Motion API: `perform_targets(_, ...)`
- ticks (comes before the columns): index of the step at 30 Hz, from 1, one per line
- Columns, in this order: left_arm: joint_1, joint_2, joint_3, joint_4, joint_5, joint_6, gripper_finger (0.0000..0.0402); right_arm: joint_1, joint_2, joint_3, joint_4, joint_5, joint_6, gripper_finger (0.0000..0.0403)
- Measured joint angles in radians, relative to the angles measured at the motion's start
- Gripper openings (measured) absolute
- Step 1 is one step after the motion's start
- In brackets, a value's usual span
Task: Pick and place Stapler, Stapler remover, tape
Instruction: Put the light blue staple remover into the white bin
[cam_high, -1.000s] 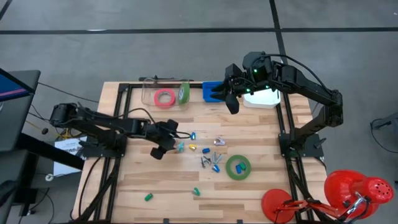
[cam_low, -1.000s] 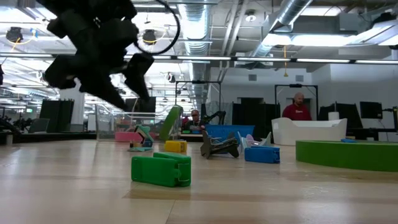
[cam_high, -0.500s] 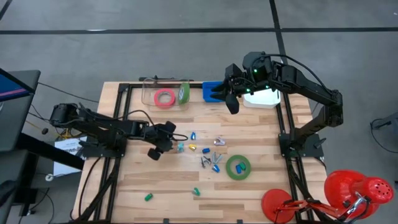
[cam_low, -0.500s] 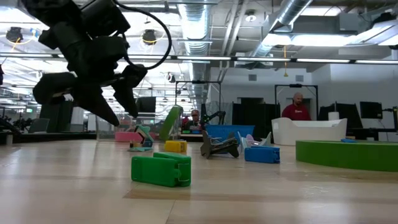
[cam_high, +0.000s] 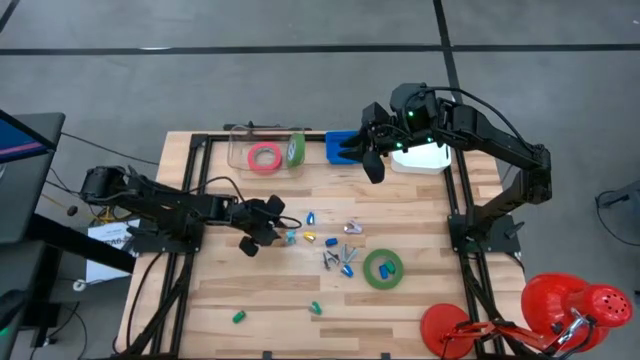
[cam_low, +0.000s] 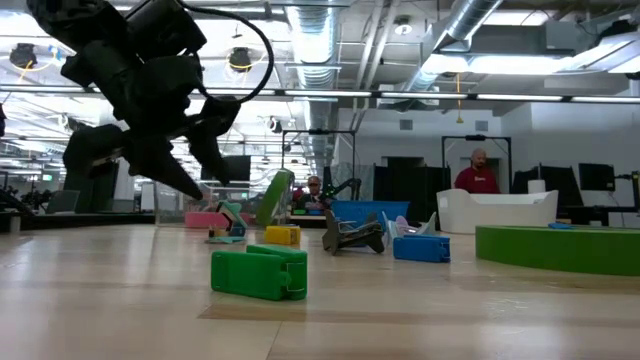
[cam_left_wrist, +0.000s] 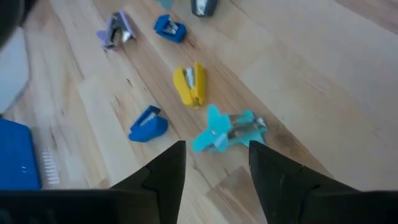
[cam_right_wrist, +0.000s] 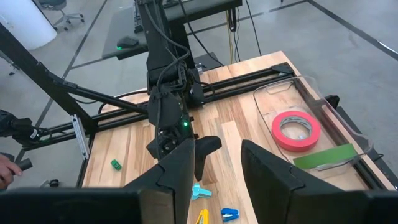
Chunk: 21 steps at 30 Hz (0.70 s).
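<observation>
1. Left gripper (cam_high: 276, 226) sits low over the middle of the desk (cam_high: 260, 290), left of centre; jaws apart with nothing between them, straddling empty wood just short of a small cyan piece (cam_left_wrist: 227, 130).
2. In the left wrist view, a yellow piece (cam_left_wrist: 191, 84) and a blue piece (cam_left_wrist: 149, 124) lie just beyond the cyan one, all apart from each other.
3. Right gripper (cam_high: 362, 152) hangs above the far edge of the desk, beside a blue bin (cam_high: 338, 146) and a white bin (cam_high: 420, 158); jaws parted, nothing visible between them.
4. Pink-red tape roll (cam_high: 265, 157) lies flat in a clear tray (cam_high: 240, 150) at the far edge, left of centre; one green tape roll (cam_high: 296, 150) stands on edge in the same tray, leaning beside it.
5. Second green tape roll (cam_high: 383, 268) lies flat on the desk toward the right edge, near a scatter of small coloured pieces.
6. Two small green pieces (cam_high: 239, 317) lie near the near edge.
</observation>
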Motion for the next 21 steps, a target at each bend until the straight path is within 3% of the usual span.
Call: perform_targets(21,0.0,0.096,0.0,0.074,0.0,0.0,0.0144,0.0,0.0,0.0,0.0,0.0,0.007,0.0124)
